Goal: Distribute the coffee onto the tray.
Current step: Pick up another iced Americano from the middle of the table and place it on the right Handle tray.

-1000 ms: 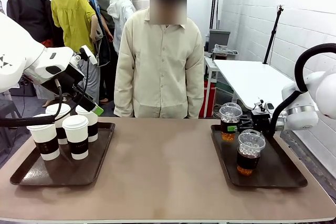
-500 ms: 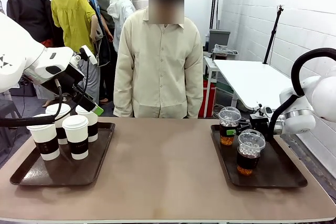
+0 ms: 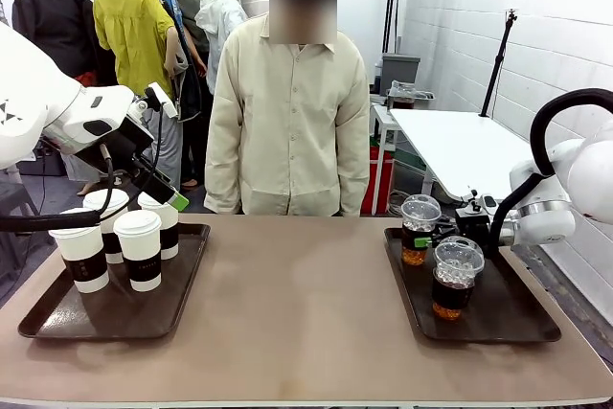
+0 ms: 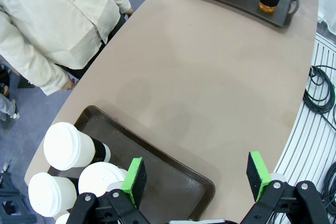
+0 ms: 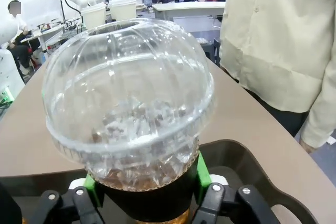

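At nine o'clock, the left gripper (image 3: 165, 196) hangs with jaws released over paper cups (image 3: 141, 249); at three, the right gripper (image 5: 146, 188) brackets an iced cup (image 3: 419, 229) on the tray (image 3: 498, 330), grip unclear, risking a tip if withdrawn crookedly.

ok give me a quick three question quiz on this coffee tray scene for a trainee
1. True or false: the two dome-lidded cups stand on the right tray.
2. How many white lidded paper cups show on the left tray in the front view? A) two B) four C) six
3. Fill in: the right gripper has its green pads on either side of a ____ cup.

Key
1. True. Both sit on the right tray, one nearer the person.
2. B, four.
3. Dome-lidded; whether the pads press it cannot be told. The left gripper is open above its tray.
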`<state>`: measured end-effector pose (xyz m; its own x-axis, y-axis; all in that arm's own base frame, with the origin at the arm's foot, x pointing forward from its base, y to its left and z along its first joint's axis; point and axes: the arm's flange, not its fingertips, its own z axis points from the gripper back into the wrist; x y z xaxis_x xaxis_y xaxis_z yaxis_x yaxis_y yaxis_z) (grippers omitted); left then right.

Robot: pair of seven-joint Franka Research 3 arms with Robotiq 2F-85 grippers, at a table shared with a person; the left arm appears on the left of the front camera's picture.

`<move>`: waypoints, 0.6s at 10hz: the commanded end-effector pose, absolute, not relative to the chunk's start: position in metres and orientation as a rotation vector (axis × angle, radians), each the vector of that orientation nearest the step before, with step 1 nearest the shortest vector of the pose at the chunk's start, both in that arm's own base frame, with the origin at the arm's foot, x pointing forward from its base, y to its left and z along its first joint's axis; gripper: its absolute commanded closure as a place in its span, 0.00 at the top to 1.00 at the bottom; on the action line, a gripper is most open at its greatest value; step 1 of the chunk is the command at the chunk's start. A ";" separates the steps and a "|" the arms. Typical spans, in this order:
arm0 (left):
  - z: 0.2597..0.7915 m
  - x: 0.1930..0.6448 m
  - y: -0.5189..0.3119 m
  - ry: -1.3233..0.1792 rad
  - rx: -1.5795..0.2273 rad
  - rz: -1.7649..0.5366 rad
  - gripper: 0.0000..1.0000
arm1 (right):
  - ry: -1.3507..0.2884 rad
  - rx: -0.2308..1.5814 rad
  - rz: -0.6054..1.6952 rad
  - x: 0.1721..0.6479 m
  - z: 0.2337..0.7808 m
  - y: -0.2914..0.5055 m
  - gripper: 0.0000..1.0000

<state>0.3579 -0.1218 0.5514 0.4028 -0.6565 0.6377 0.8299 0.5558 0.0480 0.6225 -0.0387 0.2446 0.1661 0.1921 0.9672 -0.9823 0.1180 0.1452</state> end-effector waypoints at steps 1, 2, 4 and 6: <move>0.552 0.360 -0.120 -0.651 -0.293 -0.965 1.00 | -0.957 1.047 1.084 0.627 0.245 -0.041 1.00; 0.552 0.360 -0.120 -0.651 -0.293 -0.965 1.00 | -0.951 1.042 1.081 0.626 0.246 -0.043 1.00; 0.552 0.360 -0.120 -0.651 -0.293 -0.965 1.00 | -0.943 1.024 1.062 0.622 0.247 -0.050 1.00; 0.552 0.360 -0.120 -0.651 -0.293 -0.965 1.00 | -0.948 0.994 1.034 0.615 0.248 -0.063 1.00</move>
<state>0.3579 -0.1218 0.5514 0.4029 -0.6565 0.6377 0.8299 0.5558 0.0479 0.6224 -0.0585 0.2429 0.2082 0.2086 0.9556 -0.9694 0.1737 0.1733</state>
